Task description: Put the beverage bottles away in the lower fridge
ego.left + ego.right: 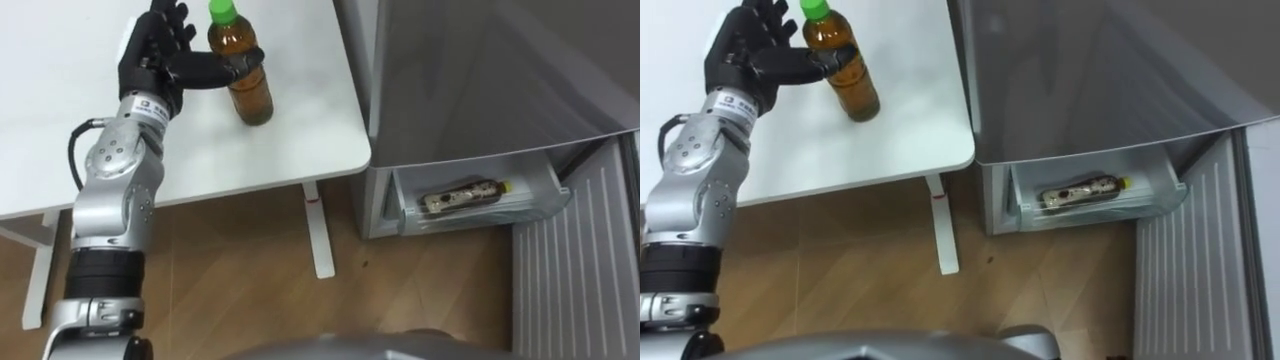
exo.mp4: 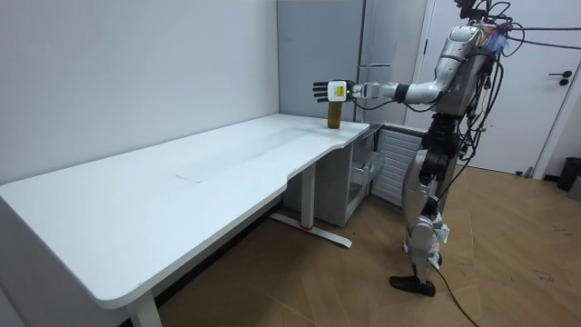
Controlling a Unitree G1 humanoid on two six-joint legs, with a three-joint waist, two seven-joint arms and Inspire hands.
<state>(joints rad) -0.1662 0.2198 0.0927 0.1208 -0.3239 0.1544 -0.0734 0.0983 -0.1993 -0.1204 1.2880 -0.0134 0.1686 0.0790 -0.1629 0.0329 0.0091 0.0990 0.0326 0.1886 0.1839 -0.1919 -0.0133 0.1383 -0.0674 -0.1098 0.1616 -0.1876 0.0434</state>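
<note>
The left hand (image 1: 155, 60) is spread wide, its thumb touching the brown bottle (image 1: 248, 90) standing on the counter (image 1: 300, 140). Another bottle (image 1: 462, 196) lies in the fridge drawer (image 1: 545, 205).

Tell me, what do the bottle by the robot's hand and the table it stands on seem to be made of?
Bottle: likely clear plastic, glossy, since the amber drink shows through; its green cap looks opaque plastic. Table: smooth matt white top, perhaps laminated board; its white leg looks like painted metal.
</note>
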